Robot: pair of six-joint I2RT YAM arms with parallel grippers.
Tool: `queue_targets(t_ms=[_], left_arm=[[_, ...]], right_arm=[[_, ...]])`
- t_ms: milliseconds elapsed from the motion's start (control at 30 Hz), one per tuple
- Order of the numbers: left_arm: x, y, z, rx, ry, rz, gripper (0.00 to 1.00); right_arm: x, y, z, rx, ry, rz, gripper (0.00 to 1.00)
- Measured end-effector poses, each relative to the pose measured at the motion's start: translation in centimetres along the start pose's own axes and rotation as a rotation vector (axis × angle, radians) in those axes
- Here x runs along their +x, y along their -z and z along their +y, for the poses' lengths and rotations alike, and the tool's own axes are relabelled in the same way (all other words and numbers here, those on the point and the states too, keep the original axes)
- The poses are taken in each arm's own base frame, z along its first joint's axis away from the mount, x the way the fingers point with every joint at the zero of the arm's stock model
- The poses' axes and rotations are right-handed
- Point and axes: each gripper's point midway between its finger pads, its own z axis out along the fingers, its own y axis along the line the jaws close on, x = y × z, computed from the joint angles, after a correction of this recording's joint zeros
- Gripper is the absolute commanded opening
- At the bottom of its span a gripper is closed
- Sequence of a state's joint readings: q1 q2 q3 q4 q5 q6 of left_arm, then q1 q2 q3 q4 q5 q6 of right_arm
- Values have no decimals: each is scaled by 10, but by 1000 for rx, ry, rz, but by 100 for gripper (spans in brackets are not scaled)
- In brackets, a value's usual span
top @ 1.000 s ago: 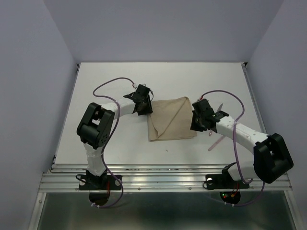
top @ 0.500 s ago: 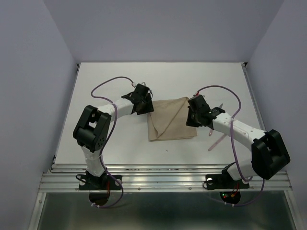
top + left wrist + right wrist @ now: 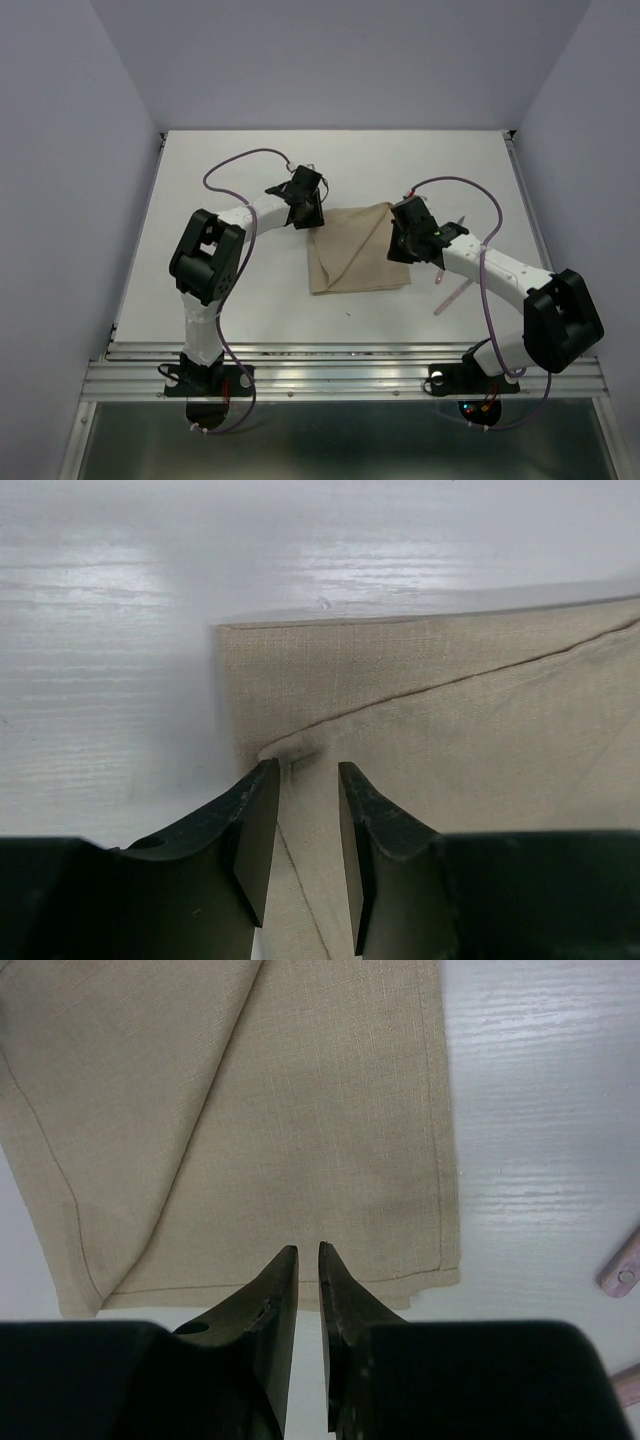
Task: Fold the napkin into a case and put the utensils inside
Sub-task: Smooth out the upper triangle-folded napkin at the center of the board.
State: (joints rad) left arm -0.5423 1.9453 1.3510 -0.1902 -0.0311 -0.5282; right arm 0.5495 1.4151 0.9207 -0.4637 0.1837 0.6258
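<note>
Top view, lower right of centre: the utensils lie on the white table just right of the napkin, partly hidden by the right arm. The napkin lies folded and flat at frame centre. The right gripper sits at its right edge, its fingers almost together with only a thin slit between them, holding nothing. Farther up, the left gripper sits at the napkin's upper-left corner, jaws partly apart over a fold line, nothing gripped.

One napkin, two utensils, two pincers.
</note>
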Motion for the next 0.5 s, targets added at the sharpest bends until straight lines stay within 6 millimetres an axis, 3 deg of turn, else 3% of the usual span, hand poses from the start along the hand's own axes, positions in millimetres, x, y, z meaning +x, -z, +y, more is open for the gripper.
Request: queue_targets(t_ms=[200, 500], left_arm=[[16, -9, 12, -64, -19, 47, 46], [13, -8, 10, -68, -29, 39, 41]], right_arm=[[3, -1, -2, 5, -2, 5, 20], [6, -1, -5, 10, -5, 8, 20]])
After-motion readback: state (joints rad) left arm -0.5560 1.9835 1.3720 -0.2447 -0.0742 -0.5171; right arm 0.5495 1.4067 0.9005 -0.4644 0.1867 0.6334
